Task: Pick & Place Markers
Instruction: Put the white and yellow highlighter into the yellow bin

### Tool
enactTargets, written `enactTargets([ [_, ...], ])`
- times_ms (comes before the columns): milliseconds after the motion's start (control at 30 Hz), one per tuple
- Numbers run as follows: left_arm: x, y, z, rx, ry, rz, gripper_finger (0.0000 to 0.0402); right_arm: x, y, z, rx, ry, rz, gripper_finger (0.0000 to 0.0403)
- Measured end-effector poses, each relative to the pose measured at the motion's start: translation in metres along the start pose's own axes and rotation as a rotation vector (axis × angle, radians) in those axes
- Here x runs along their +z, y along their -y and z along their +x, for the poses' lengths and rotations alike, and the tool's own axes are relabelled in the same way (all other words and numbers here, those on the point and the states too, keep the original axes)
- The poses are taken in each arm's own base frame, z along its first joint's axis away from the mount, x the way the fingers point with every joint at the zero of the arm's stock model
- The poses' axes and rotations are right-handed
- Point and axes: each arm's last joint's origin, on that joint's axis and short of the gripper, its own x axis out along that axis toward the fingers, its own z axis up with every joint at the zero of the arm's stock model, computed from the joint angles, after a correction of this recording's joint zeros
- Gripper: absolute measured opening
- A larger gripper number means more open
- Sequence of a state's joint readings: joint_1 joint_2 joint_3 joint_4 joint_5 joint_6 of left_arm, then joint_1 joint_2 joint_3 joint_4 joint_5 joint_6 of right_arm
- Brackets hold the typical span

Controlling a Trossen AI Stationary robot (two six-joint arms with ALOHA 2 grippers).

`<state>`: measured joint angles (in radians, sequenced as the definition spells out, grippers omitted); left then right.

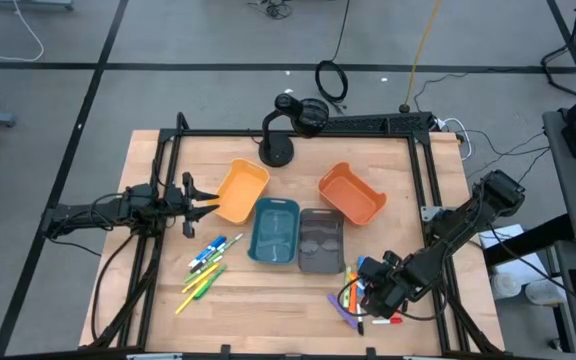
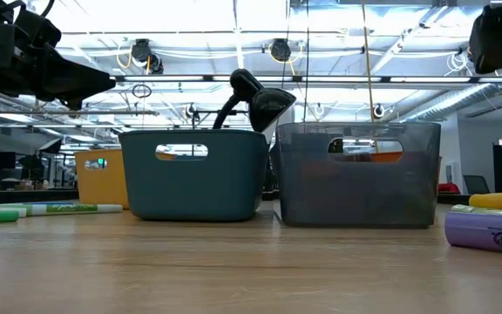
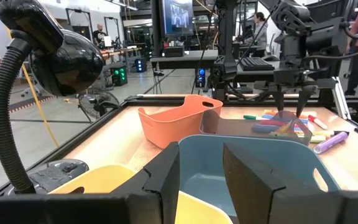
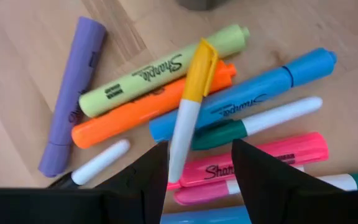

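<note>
Hovering our right gripper (image 4: 194, 163) with jaws apart over the right-hand markers (image 4: 197, 106) near the table's near right corner, we judge it best to straddle the yellow-capped white marker (image 4: 190, 102) lying across the heap, then close squarely without snagging its neighbours. Our left gripper (image 3: 201, 171) waits at the far left over the yellow bin (image 1: 241, 190), jaws partly apart and empty, with more markers (image 1: 206, 268) lying near left. We see nothing in the teal bin (image 1: 274, 231); the grey bin (image 1: 320, 240) and orange bin (image 1: 351, 194) look empty too.
</note>
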<state>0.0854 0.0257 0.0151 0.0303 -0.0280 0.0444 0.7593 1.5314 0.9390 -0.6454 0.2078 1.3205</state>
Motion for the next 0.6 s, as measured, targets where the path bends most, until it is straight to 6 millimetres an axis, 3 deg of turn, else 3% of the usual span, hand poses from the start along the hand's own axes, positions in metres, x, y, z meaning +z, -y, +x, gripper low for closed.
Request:
enactTargets([
  [600,0.000,0.000,0.000,0.000,0.000,0.000,0.0127,-0.002,-0.004,0.020,-0.032,-0.012,-0.032,0.0164],
])
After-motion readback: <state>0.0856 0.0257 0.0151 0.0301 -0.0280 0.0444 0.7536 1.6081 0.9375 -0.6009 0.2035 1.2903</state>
